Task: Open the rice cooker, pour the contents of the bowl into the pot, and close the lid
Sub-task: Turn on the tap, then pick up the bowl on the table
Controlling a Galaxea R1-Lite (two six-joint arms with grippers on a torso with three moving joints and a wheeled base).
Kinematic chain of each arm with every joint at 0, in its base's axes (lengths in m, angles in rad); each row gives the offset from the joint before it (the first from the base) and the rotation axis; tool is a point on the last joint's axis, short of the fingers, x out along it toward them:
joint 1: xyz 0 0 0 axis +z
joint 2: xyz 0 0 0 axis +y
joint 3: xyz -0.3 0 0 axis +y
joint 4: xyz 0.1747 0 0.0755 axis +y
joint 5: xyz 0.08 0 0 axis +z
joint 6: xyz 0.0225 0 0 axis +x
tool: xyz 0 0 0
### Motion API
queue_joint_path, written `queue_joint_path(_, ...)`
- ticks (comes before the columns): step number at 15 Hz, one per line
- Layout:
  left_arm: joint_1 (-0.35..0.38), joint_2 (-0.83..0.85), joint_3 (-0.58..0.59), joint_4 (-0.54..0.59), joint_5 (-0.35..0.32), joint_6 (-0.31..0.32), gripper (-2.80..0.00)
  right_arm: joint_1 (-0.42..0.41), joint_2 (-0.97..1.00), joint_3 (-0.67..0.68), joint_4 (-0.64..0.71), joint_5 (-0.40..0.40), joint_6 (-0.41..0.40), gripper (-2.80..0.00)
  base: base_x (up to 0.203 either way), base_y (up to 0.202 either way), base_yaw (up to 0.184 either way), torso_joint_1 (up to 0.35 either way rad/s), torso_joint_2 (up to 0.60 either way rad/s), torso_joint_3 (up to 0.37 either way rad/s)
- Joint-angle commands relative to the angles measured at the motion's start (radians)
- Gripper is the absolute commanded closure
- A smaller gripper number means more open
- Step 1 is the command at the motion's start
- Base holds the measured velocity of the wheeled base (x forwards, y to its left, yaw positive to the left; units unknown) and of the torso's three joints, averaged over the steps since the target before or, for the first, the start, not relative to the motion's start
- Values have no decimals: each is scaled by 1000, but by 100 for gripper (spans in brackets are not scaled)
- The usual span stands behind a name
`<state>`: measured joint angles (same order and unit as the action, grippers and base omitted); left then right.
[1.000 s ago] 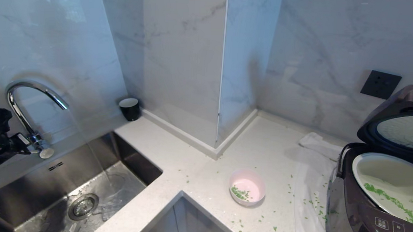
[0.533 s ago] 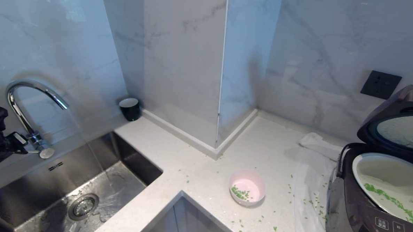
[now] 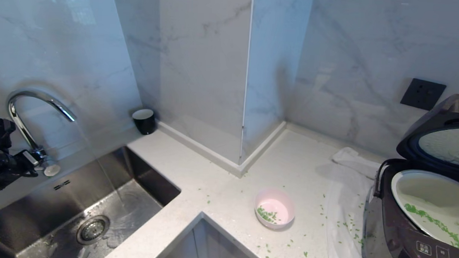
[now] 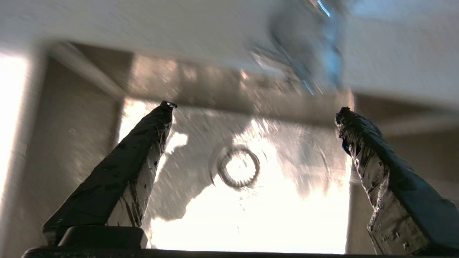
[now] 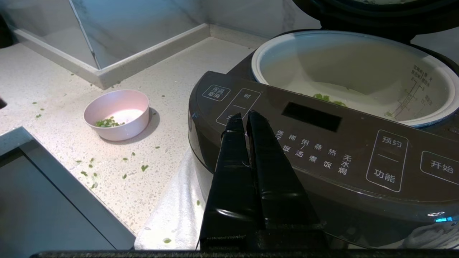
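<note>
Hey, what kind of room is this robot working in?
Most likely a home kitchen: a steel sink with a curved faucet, a speckled countertop, and an open rice cooker against marble-look walls.

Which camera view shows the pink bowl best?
The right wrist view: the bowl is near and unobstructed, green bits inside. The head view shows it smaller, on the counter. The left wrist view misses it.
</note>
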<state>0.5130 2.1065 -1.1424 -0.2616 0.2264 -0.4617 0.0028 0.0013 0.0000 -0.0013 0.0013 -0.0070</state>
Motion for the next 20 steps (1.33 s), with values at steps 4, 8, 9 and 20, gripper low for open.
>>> queue_joint_path(4,-46,-98,139,-1,-22,0,-280,0,0,0,0,0,-1,0,0,0,0,0,0,0)
queue_joint_path(8,-124,-159,264,-2,-48,3,-280,0,0,0,0,0,0,0,0,0,0,0,0,0)
queue_joint_path(9,-150,-181,289,-2,-48,3,-280,0,0,0,0,0,1,0,0,0,0,0,0,0)
queue_joint_path(20,-446,-356,397,10,-50,2,-280,0,0,0,0,0,-1,0,0,0,0,0,0,0)
